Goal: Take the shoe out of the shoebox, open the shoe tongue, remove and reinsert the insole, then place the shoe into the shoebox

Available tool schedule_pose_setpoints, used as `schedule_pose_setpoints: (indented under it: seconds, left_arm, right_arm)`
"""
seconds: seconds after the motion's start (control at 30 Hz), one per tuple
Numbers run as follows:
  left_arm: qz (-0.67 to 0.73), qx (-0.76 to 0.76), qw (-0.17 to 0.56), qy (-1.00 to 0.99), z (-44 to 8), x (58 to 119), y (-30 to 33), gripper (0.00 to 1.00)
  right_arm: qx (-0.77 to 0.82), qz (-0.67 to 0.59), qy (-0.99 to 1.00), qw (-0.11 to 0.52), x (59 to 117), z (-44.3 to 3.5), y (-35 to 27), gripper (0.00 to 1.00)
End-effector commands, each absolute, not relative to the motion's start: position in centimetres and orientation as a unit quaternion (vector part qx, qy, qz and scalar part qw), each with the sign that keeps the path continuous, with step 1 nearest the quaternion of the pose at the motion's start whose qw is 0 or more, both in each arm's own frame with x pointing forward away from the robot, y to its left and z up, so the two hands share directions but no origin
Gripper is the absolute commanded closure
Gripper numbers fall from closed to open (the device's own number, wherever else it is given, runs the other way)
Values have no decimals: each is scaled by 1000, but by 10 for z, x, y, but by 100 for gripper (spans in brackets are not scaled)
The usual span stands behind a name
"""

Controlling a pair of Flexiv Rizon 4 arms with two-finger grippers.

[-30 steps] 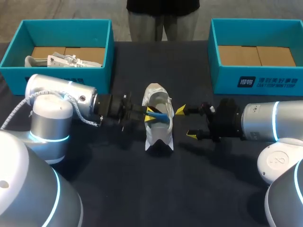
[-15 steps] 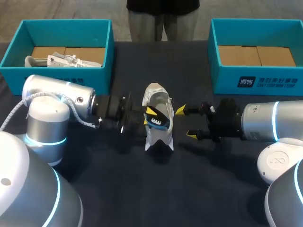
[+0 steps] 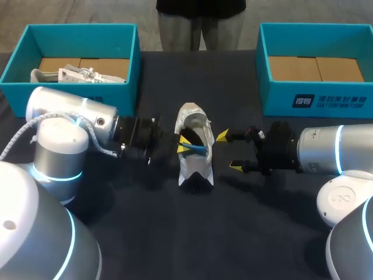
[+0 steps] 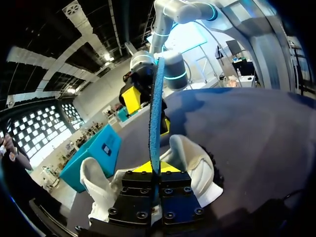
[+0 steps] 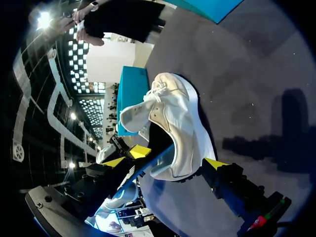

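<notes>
Left arm level over the dark table (image 3: pixel 262 233), entering from the side; left gripper (image 3: pixel 185 146) at the mouth of the white shoe (image 3: pixel 195 172), fingers pinched flat on the blue insole (image 4: pixel 156 98), set on edge and partly out of the shoe. Right arm level from the opposite side; right gripper (image 3: pixel 228 151) spread wide, holding nothing, just beside the shoe's flank. Shoe upright at mid-table, outside the left shoebox (image 3: pixel 125 87) and the right shoebox (image 3: pixel 317 102).

Head camera looks down from behind; both wrist cameras closely face the shoe (image 3: pixel 197 168) from opposite sides
</notes>
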State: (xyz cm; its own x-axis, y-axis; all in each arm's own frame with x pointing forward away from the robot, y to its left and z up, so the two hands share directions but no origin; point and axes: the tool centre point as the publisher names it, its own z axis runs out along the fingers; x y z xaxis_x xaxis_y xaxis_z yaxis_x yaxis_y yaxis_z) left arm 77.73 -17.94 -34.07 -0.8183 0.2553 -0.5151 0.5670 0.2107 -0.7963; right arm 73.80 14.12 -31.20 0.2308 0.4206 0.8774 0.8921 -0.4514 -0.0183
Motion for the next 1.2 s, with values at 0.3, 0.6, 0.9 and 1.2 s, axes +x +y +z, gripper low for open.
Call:
schedule_pose_setpoints:
  seconds: [0.3,0.6,0.9,1.2]
  left_arm:
    - [-571,265,146,763,-339,782,-180,54]
    - [-580,281,144,751,-328,770,-185,87]
    - [-574,286,128,757,-337,772,-186,100]
    - [-551,289,133,771,-351,787,-181,100]
  right_arm:
    - [-737,-429,-446,272,738,-311,143,0]
    - [-737,-429,-446,272,738,-311,143,0]
    - [-737,-429,-446,272,738,-311,143,0]
    - [-737,-429,-446,272,738,-311,143,0]
